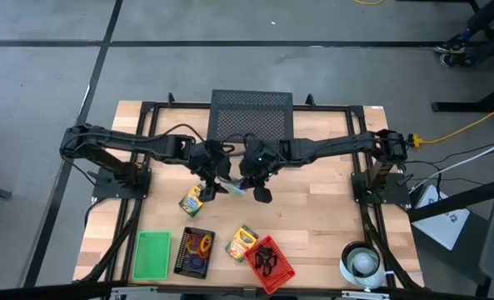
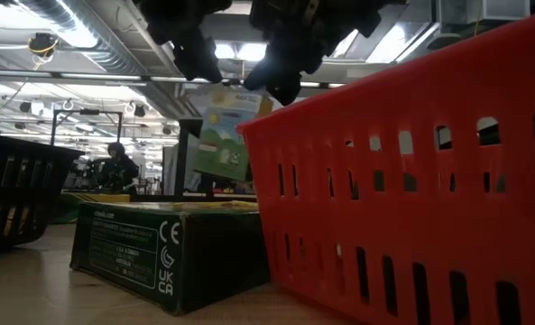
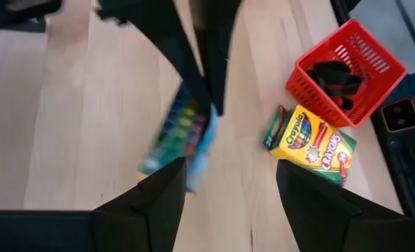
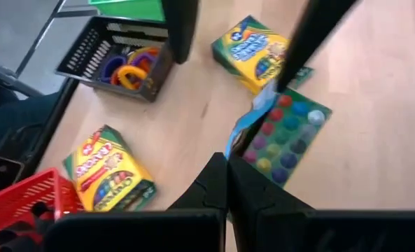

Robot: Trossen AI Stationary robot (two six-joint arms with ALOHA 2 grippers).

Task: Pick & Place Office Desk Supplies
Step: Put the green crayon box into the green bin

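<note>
My right gripper (image 4: 227, 175) is shut on a flat blue pack with rows of coloured dots (image 4: 284, 133), held above the table's middle (image 1: 234, 190). My left gripper (image 3: 228, 203) is open, close beside the pack (image 3: 183, 133) on its left. I cannot tell whether a left fingertip touches the pack. One yellow-and-green crayon box (image 1: 192, 200) lies flat under the left gripper. A second crayon box (image 1: 241, 243) lies nearer the front. Coloured rings (image 4: 127, 66) lie in a black basket (image 1: 194, 252). Black-handled scissors (image 3: 336, 77) lie in a red basket (image 1: 270, 264). My right gripper pinches the pack's blue edge (image 4: 241, 140) between its two shut fingers. The fingers come from above, slanting down. The pack hangs tilted below them (image 2: 222, 135), lifted clear of the table.
A large black mesh stand (image 1: 251, 117) stands at the far middle. A green tray (image 1: 152, 254) lies at the front left. A white roll (image 1: 361, 262) sits at the front right. Bare wood shows right of the grippers (image 1: 321, 208).
</note>
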